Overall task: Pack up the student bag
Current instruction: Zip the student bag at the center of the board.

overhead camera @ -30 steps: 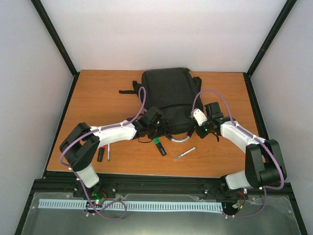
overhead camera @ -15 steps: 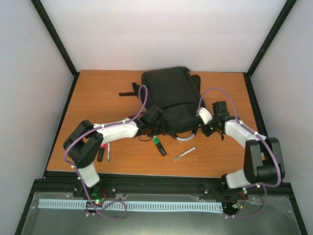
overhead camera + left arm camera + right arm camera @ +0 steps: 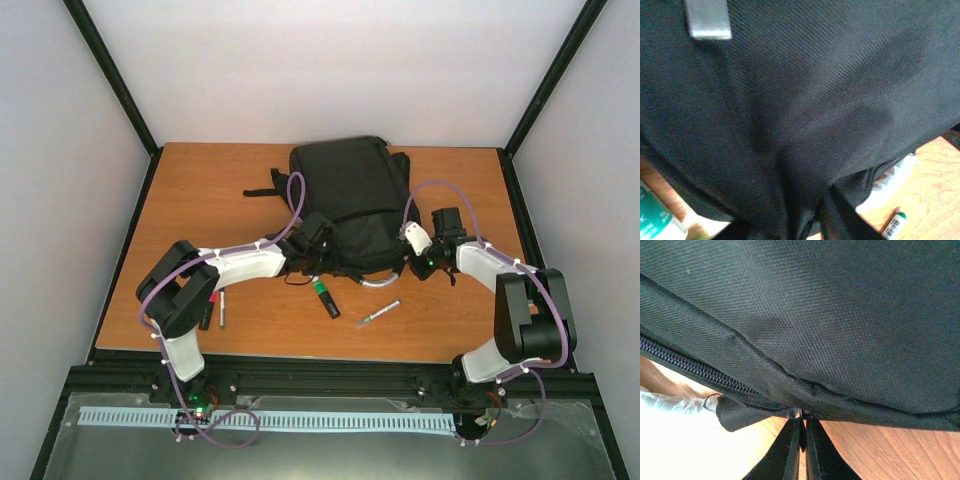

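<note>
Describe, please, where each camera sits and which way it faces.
Top external: above and behind the bases, looking down on the table and student bag; left arm and right arm show.
Left wrist: pressed close to the bag's fabric; left gripper at the bottom edge.
Right wrist: facing the bag's zip seam; right gripper shut at the bottom.
Shared: every view shows the bag.

White arms (image 3: 245,266) with black joints, looping purple cables (image 3: 428,186).
</note>
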Controlling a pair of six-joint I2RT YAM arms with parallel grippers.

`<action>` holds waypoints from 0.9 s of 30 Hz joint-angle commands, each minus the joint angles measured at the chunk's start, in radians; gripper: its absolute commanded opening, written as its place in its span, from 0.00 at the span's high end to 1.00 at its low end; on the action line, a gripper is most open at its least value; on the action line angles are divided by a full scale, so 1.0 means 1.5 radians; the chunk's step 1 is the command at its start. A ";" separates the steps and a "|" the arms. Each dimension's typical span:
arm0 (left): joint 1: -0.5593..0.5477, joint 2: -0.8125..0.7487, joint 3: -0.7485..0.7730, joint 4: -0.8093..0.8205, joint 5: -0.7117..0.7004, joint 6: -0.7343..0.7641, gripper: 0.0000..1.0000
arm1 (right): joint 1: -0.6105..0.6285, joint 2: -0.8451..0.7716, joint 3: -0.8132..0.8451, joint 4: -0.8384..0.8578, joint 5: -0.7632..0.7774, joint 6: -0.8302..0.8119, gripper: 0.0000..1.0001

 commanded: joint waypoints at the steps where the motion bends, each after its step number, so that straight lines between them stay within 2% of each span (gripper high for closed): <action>1: 0.005 -0.001 0.024 0.022 -0.001 0.016 0.87 | -0.009 0.036 0.016 0.010 -0.005 0.006 0.97; 2: 0.005 -0.004 0.025 0.018 -0.005 0.020 0.97 | -0.009 0.041 0.018 0.013 0.000 0.011 0.97; 3: 0.005 -0.008 0.025 0.011 -0.012 0.023 0.99 | -0.010 0.045 0.020 0.016 0.007 0.015 0.97; 8: 0.010 -0.059 0.016 -0.048 -0.069 0.060 0.99 | -0.057 0.050 0.038 -0.004 0.022 0.004 0.97; 13: 0.030 -0.101 -0.007 -0.081 -0.067 0.091 0.99 | -0.108 0.032 0.042 -0.012 0.030 -0.034 0.97; 19: 0.041 -0.124 -0.021 -0.111 -0.058 0.127 0.99 | -0.114 0.040 0.059 -0.010 0.013 -0.024 0.97; 22: 0.044 -0.139 -0.030 -0.120 -0.057 0.136 0.99 | -0.114 0.042 0.066 -0.020 -0.026 -0.024 0.97; 25: 0.044 -0.142 -0.031 -0.119 -0.040 0.142 0.99 | -0.108 -0.023 0.044 -0.044 -0.118 -0.043 0.97; 27: 0.044 -0.140 -0.031 -0.117 -0.037 0.140 0.99 | -0.082 -0.075 0.016 -0.047 -0.143 -0.041 0.88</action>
